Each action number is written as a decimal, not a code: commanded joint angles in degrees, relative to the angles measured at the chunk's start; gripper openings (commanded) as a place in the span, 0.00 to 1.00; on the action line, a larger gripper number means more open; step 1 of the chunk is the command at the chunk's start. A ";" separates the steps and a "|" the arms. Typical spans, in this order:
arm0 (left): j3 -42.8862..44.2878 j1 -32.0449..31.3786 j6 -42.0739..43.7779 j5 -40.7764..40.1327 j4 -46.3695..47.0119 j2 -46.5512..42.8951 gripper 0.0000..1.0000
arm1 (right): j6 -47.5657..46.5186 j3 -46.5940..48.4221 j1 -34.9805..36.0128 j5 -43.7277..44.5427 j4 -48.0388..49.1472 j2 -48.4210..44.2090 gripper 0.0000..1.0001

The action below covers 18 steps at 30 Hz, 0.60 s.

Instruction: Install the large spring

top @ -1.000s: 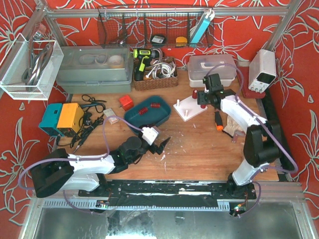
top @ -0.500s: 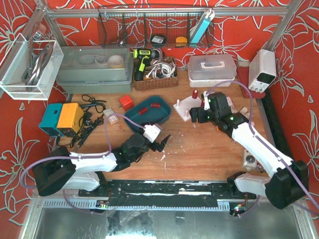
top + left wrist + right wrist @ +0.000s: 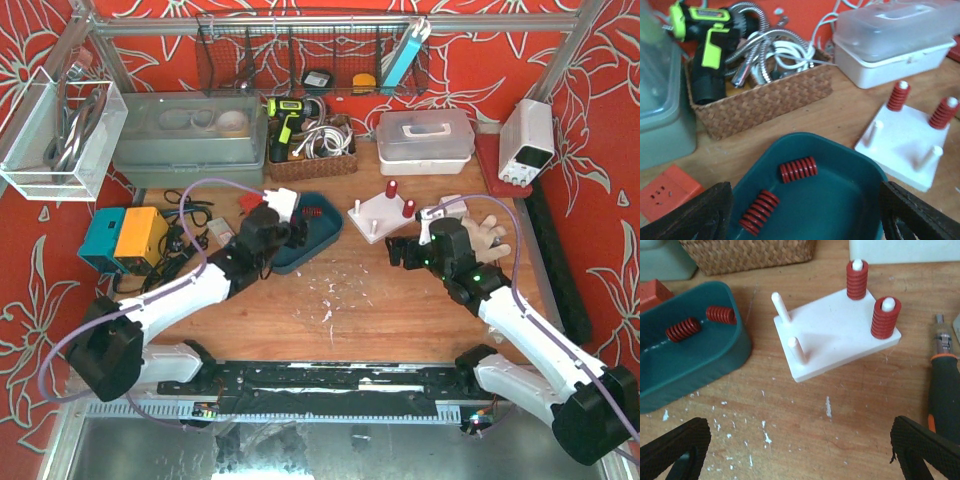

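Wood tbl w/ teal tray, peg base, basket, screwdriver

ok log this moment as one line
left pincer open over teal tray | two loose springs in tray | right pincer open, empty, facing peg board | two seated springs, two bare pegs

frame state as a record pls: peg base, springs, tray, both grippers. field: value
peg base: white, four pegs
seated springs: two, red, on the two far pegs
bare pegs: two, on the tray side
tray: teal, left of the base
loose springs: two, red, lying on their sides in the tray
left gripper: over the tray, jaws open, empty
right gripper: on the near side of the base, jaws open, empty
screwdriver: lying right of the base
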 commanded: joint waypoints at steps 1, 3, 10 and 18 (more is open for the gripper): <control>4.93 5.76 -0.57 7.34 -10.66 3.71 0.77 | 0.92 0.10 0.39 0.35 3.25 -0.68 0.98; 6.70 7.60 0.35 9.00 -12.15 6.21 0.74 | 0.73 0.11 0.39 0.34 3.13 -0.75 0.98; 12.68 9.99 9.53 9.18 -14.87 16.37 0.47 | 1.12 -0.98 0.54 -0.18 4.29 -2.11 0.98; 24.56 10.83 16.03 4.00 -26.35 28.92 0.44 | 0.95 -0.29 0.74 -1.16 4.31 -0.11 0.97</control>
